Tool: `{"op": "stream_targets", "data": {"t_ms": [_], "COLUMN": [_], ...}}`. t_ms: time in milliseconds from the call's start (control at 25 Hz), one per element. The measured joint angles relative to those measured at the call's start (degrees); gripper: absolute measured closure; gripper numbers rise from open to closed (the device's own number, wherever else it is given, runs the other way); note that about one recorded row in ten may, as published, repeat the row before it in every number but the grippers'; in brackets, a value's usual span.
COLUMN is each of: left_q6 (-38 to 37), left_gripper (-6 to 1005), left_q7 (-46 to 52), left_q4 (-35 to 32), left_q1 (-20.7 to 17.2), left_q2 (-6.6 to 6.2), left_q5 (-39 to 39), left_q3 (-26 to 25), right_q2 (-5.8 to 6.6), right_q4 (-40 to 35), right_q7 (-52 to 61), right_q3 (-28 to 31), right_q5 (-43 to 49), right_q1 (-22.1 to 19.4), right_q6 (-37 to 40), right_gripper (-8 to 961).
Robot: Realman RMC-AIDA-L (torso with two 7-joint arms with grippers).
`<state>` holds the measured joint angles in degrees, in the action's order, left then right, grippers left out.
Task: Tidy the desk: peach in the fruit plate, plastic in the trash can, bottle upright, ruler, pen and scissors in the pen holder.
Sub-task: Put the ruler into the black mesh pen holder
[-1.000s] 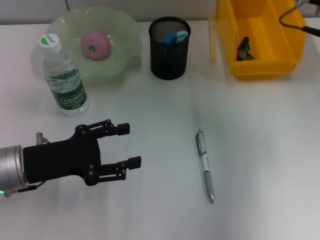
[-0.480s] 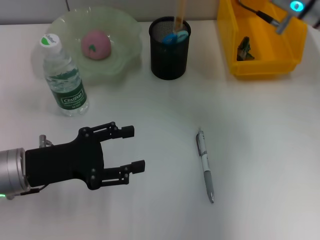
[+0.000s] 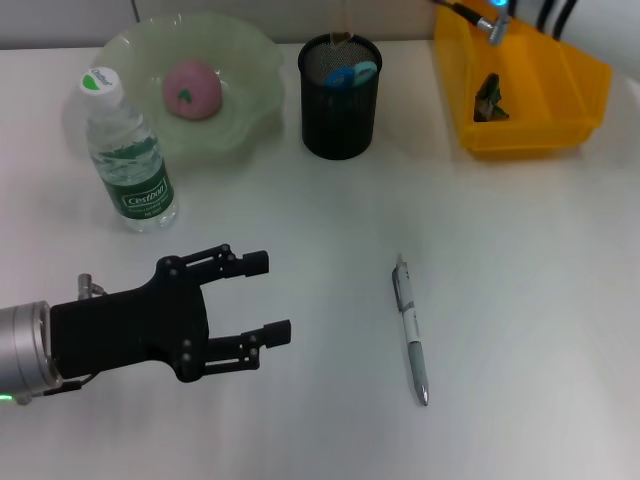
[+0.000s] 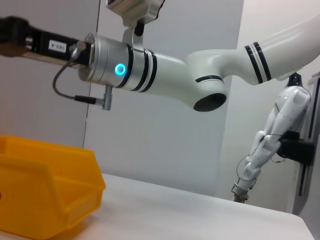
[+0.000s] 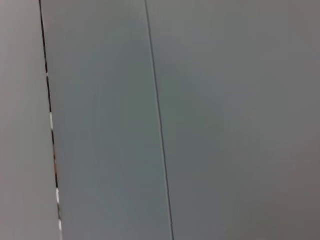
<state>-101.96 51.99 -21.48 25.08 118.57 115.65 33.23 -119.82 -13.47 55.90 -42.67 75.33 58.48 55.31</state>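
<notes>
A silver pen (image 3: 410,332) lies on the white table, right of my left gripper (image 3: 268,295), which hovers low with its black fingers open and nothing between them. The pink peach (image 3: 192,88) rests in the green fruit plate (image 3: 255,70). Beside the plate the bottle (image 3: 128,155) stands upright. Blue scissors handles (image 3: 350,75) show in the black mesh pen holder (image 3: 340,110), and a thin pale ruler (image 3: 346,22) rises faintly above its rim. My right arm (image 4: 150,70) reaches over the back of the table, with its gripper (image 4: 15,32) at the picture's edge.
A yellow bin (image 3: 520,130) stands at the back right with a dark scrap of plastic (image 3: 488,97) inside. The right arm's wrist and cable (image 3: 490,20) hang above the bin's rim.
The right arm has moved toward the top edge. The ruler went from beside the bin to above the pen holder. The left gripper crept slightly toward the pen.
</notes>
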Motion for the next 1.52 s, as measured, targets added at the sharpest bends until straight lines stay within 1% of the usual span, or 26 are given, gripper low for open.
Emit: {"op": "stream_targets", "data": {"t_ms": [80,240,280,480,800,1040,1520], "left_q6": [0.0,0.0,0.0,-0.1,-0.4,-0.7,-1.6], "left_gripper": [212,212,212,211,211,212,212], "left_q7": [-0.1,-0.2,-0.2,-0.2,-0.2,-0.2,0.1], "left_q4": [0.4,0.6,0.6,0.7,1.2,1.3,1.4], "left_q1": [0.0,0.0,0.0,0.0,0.3,0.5,0.5], "left_q2": [0.02,-0.02,-0.02,0.04,0.08,0.08,0.00], "left_q5": [-0.1,-0.5,-0.6,-0.6,-0.6,-0.7,-0.8], "left_q3": [0.0,0.0,0.1,0.1,0.1,0.0,0.0], "right_q2": [-0.08,-0.08,-0.08,-0.07,-0.06,-0.06,-0.06], "right_q4": [2.0,4.2,5.4,7.7,8.7,9.1,9.7], "right_q7": [-3.4,-6.8,-9.6,-14.9,-16.0,-16.1,-15.8], "right_q3": [0.2,0.6,0.4,0.1,0.1,0.1,0.1], "right_q5": [0.0,-0.4,-2.0,-5.2,-5.2,-5.3,-5.2], "right_q1": [1.1,2.2,2.6,3.0,2.4,2.2,1.9], "right_q6": [-1.3,-2.5,-3.1,-3.7,-3.8,-5.9,-6.0], "right_gripper": [546,541,540,534,525,518,505]}}
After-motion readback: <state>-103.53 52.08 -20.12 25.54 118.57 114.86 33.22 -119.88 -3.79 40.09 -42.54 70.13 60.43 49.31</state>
